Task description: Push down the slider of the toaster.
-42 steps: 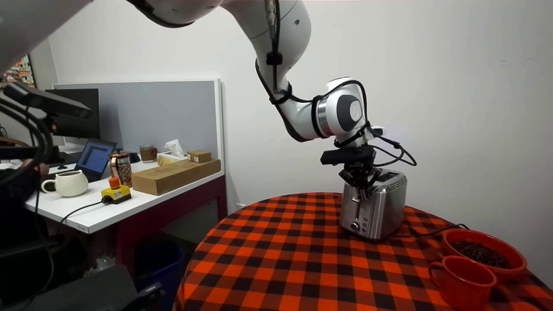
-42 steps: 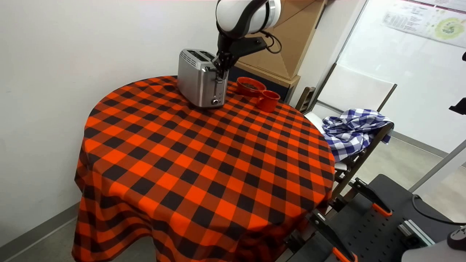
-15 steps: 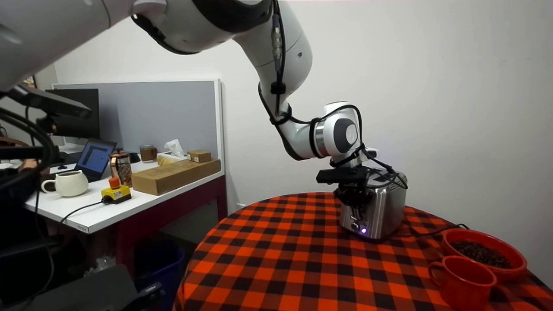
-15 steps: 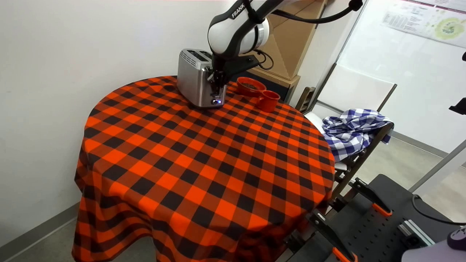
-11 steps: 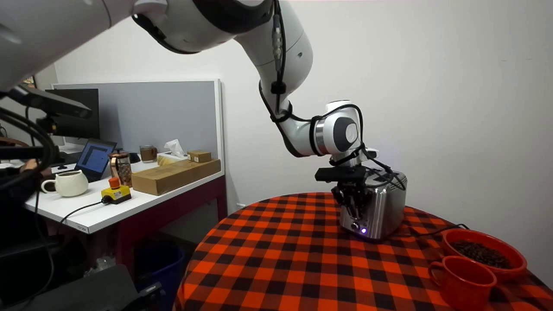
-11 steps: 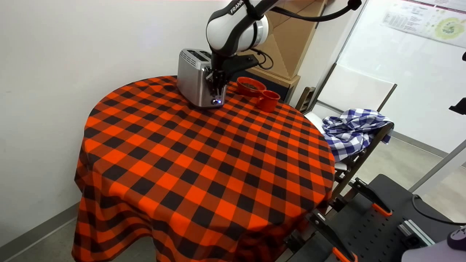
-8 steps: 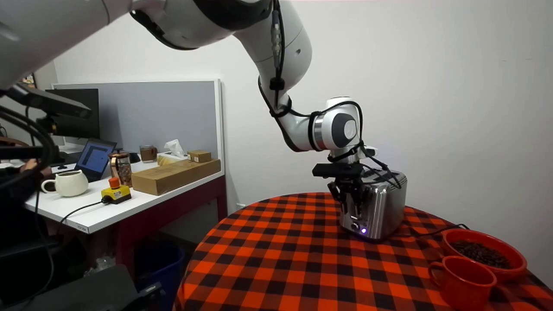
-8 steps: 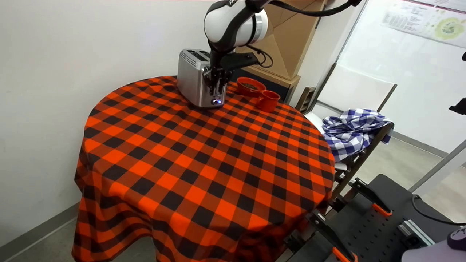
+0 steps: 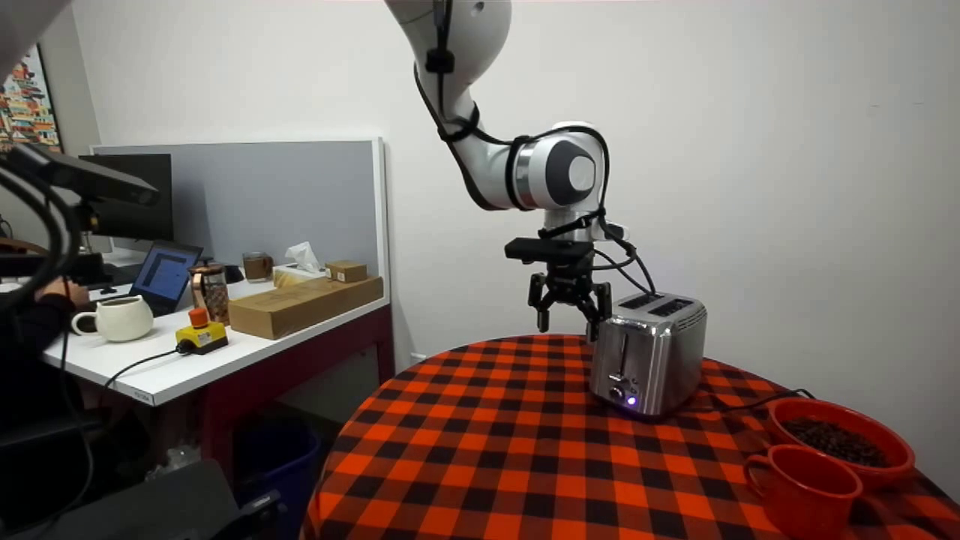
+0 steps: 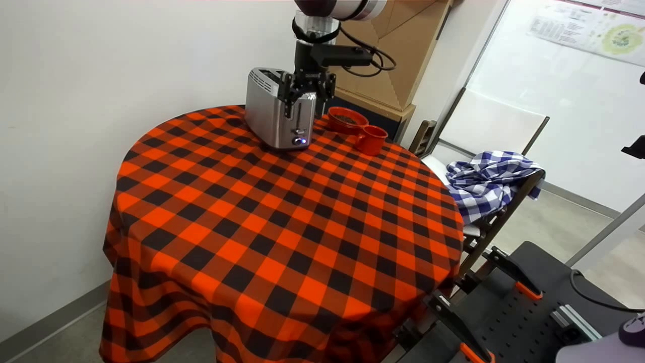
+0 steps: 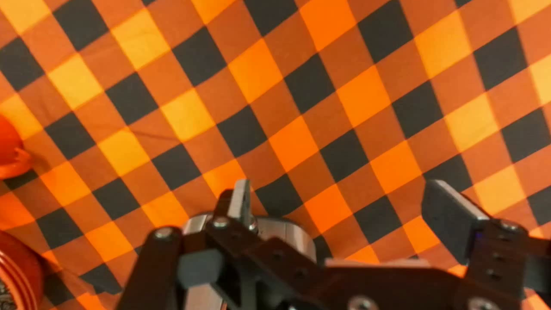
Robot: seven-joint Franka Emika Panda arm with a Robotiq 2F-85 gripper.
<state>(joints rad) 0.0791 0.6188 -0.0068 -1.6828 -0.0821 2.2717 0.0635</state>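
The silver toaster (image 9: pixel 664 367) stands upright on the checked table. Its slider (image 10: pixel 299 131) sits low in the front slot, just over the knob (image 9: pixel 616 392), and a small light (image 9: pixel 631 400) glows beside that knob. My gripper (image 9: pixel 568 330) hangs above the table in front of the toaster, its fingers spread wide and pointing down. Nothing is between them. In an exterior view one finger (image 10: pixel 288 108) overlaps the toaster's front; whether it touches cannot be told. The wrist view shows the gripper (image 11: pixel 338 193) open over cloth, with the toaster's corner (image 11: pixel 288 232) behind the left finger.
A red bowl (image 9: pixel 892 474) of dark beans and a red mug (image 9: pixel 814 487) stand on the table (image 9: pixel 480 450) beside the toaster. A black cord (image 9: pixel 750 405) trails from the toaster. A white wall (image 9: pixel 787 187) rises close behind it.
The slider went from high to low in its slot as my shut gripper moved down, and the light came on. Since then the gripper has opened, risen and backed off the slider.
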